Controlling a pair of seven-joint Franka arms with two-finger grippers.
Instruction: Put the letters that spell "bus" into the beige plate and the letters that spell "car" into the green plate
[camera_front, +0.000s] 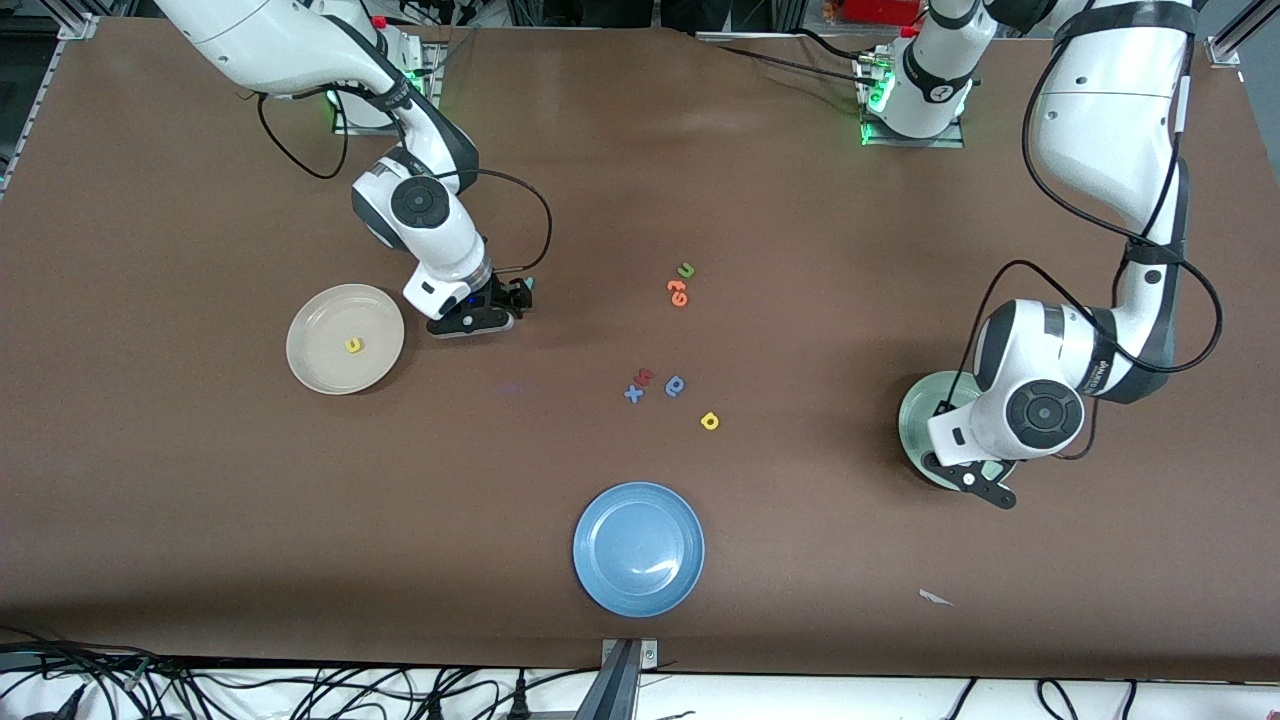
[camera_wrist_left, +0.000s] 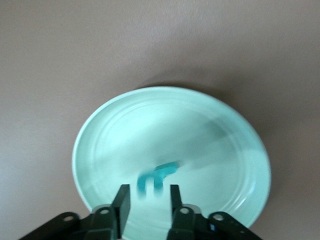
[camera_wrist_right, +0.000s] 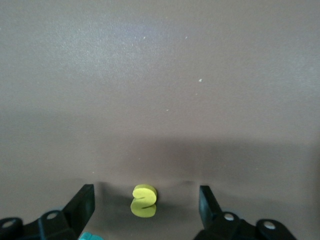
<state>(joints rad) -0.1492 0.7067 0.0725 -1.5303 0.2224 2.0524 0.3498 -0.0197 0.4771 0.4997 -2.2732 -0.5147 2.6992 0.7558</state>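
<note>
Though half hidden under the left arm, green plate (camera_front: 915, 412), teal letters (camera_wrist_left: 157, 176) blurred.

Mint-green plate (camera_wrist_left: 125, 130), teal letter (camera_wrist_left: 159, 175), brown table (camera_front: 200, 500)

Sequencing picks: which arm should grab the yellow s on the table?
Right. The right gripper has open jaws either side of the yellow s, near the beige plate. The left gripper is over the green plate, a teal letter below it.
</note>
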